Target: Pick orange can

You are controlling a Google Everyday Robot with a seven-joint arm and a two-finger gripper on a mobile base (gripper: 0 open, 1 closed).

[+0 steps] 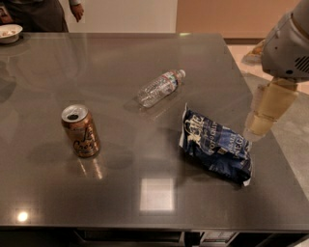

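The orange can [80, 130] stands upright on the left part of the dark table [120, 62], its silver top facing up and dark cursive lettering on its side. My gripper [263, 123] hangs at the right edge of the table, far to the right of the can, above the right end of the chip bag. It holds nothing that I can see.
A clear plastic bottle [160, 87] lies on its side mid-table. A blue chip bag [216, 145] lies right of centre. A white bowl [9, 33] sits at the far left corner, with a person [43, 12] standing behind the table.
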